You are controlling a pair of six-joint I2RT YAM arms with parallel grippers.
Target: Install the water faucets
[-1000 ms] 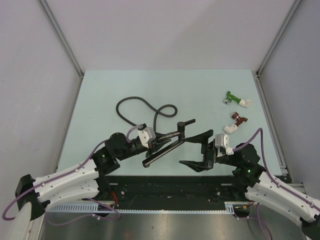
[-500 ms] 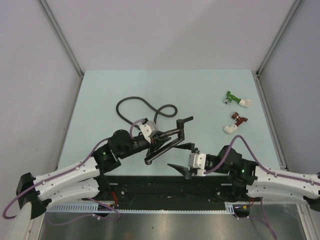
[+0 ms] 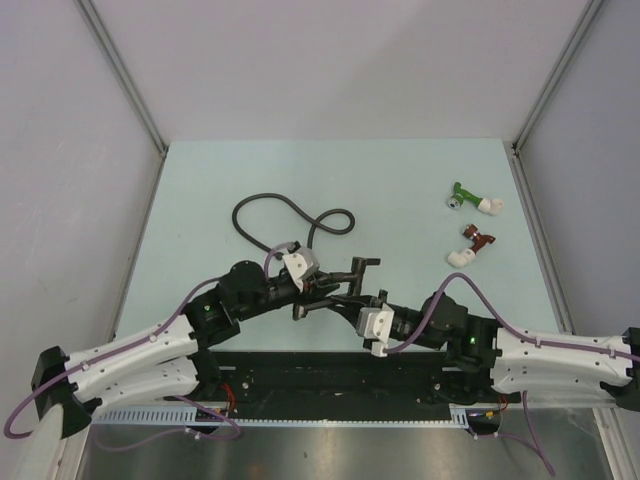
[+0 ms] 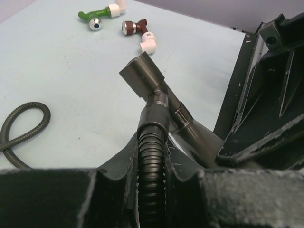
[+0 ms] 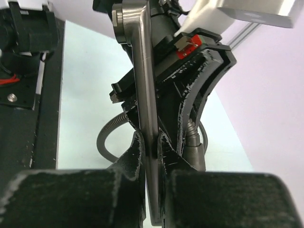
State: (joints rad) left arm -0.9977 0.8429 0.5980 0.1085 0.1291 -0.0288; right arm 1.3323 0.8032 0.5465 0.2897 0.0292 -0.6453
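The dark metal faucet (image 3: 357,267) hangs over the near middle of the table between both grippers. My left gripper (image 3: 316,285) is shut on the ribbed black hose (image 4: 153,156) just behind where it joins the faucet's stubby body (image 4: 142,76). My right gripper (image 3: 345,299) comes in from the right. Its jaws are shut on the faucet's long thin arm (image 5: 142,80), which runs up from between the fingertips (image 5: 133,152). The left gripper's fingers (image 5: 202,66) sit close behind that arm.
The rest of the black hose (image 3: 270,206) lies looped on the pale green table (image 3: 400,180). A green fitting (image 3: 468,196) and a dark-red fitting (image 3: 476,240), both with white ends, lie at the right. Grey walls surround the table, and a black rail (image 3: 330,372) runs along its near edge.
My right arm swung left from the table's right side to the faucet, and its wide-open jaws closed on the long arm. The left gripper kept its hold and tilted the faucet slightly.
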